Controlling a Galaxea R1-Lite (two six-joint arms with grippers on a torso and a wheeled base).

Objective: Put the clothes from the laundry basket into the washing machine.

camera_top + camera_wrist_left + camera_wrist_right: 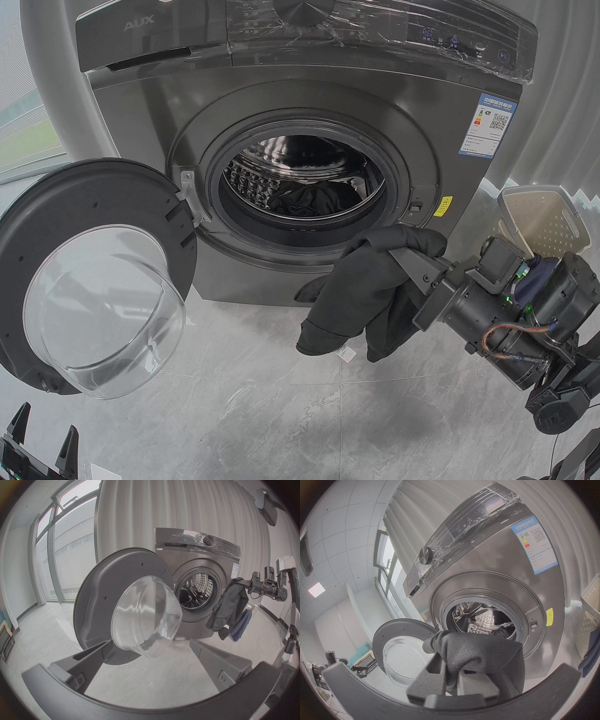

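A grey front-loading washing machine [300, 106] stands ahead with its round door [94, 275] swung open to the left. Dark clothes [306, 199] lie inside the drum. My right gripper [409, 262] is shut on a black garment [359, 290], which hangs in front of and just below the drum opening, to its right. The same black garment [481, 655] drapes over the right gripper [453, 680] in the right wrist view. A cream laundry basket [544, 219] stands right of the machine, with a blue cloth [240, 625] hanging from it. My left gripper [40, 437] is low at the left, open and empty.
The open door [125, 605] with its clear bowl window juts out over the floor between my left arm and the drum. Grey tiled floor [250, 400] spreads in front of the machine. A curtain [131, 514] and windows lie behind and to the left.
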